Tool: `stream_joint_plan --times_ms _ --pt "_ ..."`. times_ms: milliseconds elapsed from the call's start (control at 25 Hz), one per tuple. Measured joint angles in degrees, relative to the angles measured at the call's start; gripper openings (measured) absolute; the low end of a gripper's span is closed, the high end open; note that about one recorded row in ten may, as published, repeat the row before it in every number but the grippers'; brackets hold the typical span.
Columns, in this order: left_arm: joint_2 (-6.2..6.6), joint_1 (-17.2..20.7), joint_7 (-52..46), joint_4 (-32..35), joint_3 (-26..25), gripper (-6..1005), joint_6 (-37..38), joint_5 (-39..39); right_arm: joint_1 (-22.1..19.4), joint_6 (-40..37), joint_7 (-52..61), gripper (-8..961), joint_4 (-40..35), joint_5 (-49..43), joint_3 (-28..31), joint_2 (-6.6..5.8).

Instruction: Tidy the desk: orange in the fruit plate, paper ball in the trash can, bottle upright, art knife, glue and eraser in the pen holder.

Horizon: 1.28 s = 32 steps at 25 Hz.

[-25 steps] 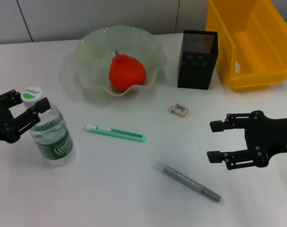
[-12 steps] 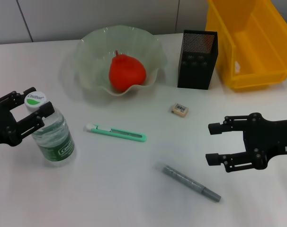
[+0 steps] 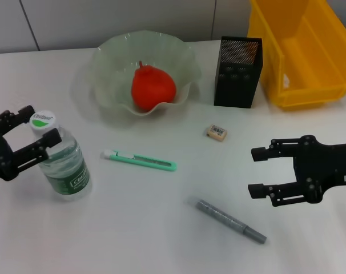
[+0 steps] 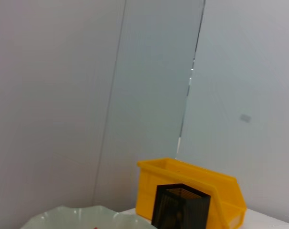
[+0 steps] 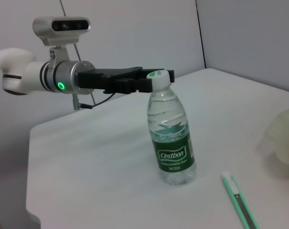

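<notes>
Clear glossy plastic bottle (image 3: 63, 165)

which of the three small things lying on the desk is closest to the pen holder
The eraser: it lies just in front of the black mesh pen holder, while the green art knife and grey glue pen lie farther off.

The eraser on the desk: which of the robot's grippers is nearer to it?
Right. The right gripper hovers open just past the eraser, toward the robot's right and nearer its body. The left gripper is across the desk, open around the bottle neck.
</notes>
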Motion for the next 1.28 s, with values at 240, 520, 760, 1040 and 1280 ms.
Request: stream_joint_plan --times_ms 240,520,760,1040,1280 --pt "1.35 3.1 0.0 0.4 -3.6 802 4.9 0.5 0.1 0.0 0.3 774 -0.5 0.1 0.5 -0.05" --pt "4.12 6.5 2.7 -0.4 -3.3 800 12.4 5.2 1.1 0.1 4.3 774 -3.4 0.0 1.5 -0.35" --pt "3.46 6.7 6.0 -1.6 -3.6 800 14.3 12.3 4.8 1.6 12.2 775 -9.7 -5.5 1.0 -0.13" --pt "2.99 5.8 9.1 -3.6 -3.2 800 15.6 13.9 19.6 2.3 24.2 775 -9.8 -18.2 -3.6 -0.29" --pt "2.56 5.2 9.2 -3.6 -3.2 800 16.1 15.9 33.2 6.2 31.8 775 -2.9 -27.0 -15.4 -0.16"
